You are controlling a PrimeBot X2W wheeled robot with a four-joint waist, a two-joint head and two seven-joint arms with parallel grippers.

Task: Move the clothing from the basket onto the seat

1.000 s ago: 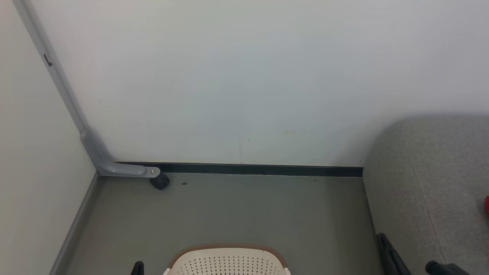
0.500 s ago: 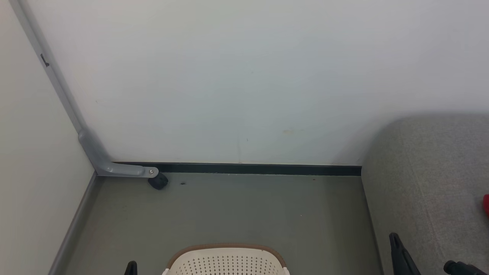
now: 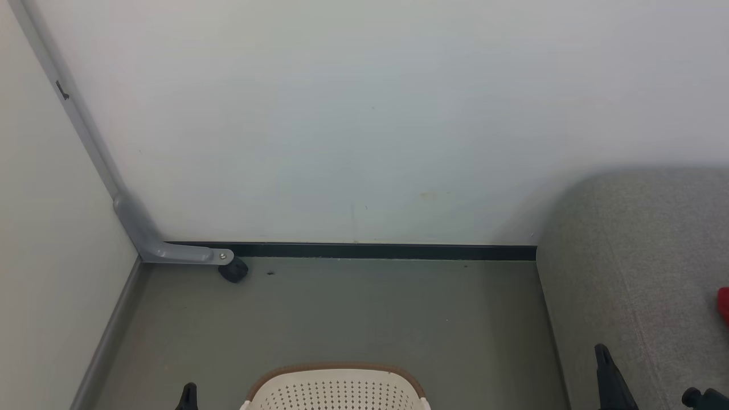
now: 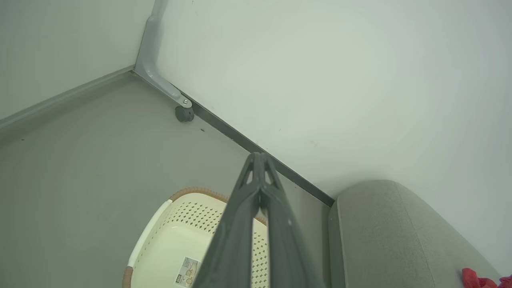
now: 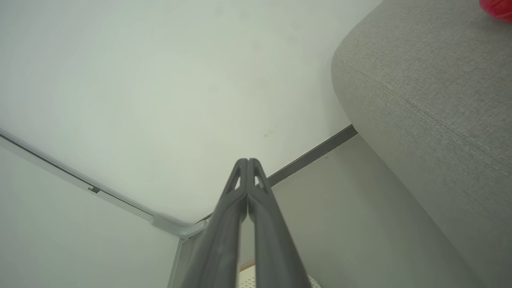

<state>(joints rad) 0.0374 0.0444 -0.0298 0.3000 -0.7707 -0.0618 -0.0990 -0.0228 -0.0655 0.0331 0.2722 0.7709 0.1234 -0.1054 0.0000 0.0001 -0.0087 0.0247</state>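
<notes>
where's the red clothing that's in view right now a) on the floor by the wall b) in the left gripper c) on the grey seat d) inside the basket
c: the clothing lies on the seat at the head view's right edge, well apart from the basket.

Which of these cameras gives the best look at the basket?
The left wrist view: it looks down into the basket, showing rim, holed wall and floor with a label, though the left gripper covers part. The head view catches its far rim and wall; the right wrist view a sliver.
</notes>
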